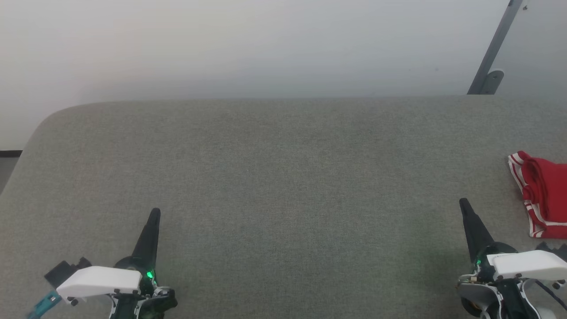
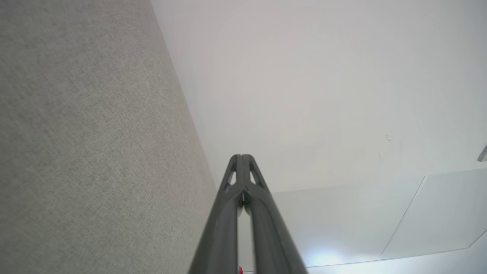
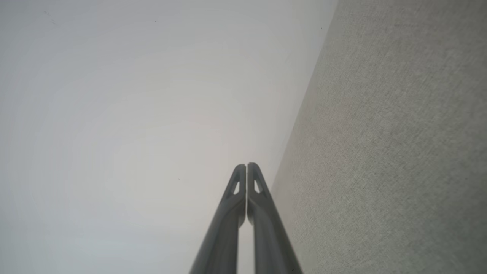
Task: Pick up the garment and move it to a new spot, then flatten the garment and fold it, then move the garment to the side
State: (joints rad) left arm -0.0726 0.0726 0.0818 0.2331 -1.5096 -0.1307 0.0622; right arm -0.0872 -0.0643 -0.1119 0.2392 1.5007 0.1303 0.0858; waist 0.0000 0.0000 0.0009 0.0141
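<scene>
My left tool (image 1: pixel 154 213) and right tool (image 1: pixel 463 203) were both clenched and empty above the near tabletop (image 1: pixel 283 177). The garment (image 1: pixel 544 195) lay, seemingly folded, at the right edge, near my right tool.

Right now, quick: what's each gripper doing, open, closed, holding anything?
Left gripper: closed, holding nothing.
Right gripper: closed, holding nothing; the garment lies apart from it on the grey surface.

The garment (image 1: pixel 545 195) is lying at the bench's (image 1: pixel 283 177) right edge, just right of the right claw (image 1: pixel 463 203); the left claw (image 1: pixel 155 212) is hanging near the front left corner.
</scene>
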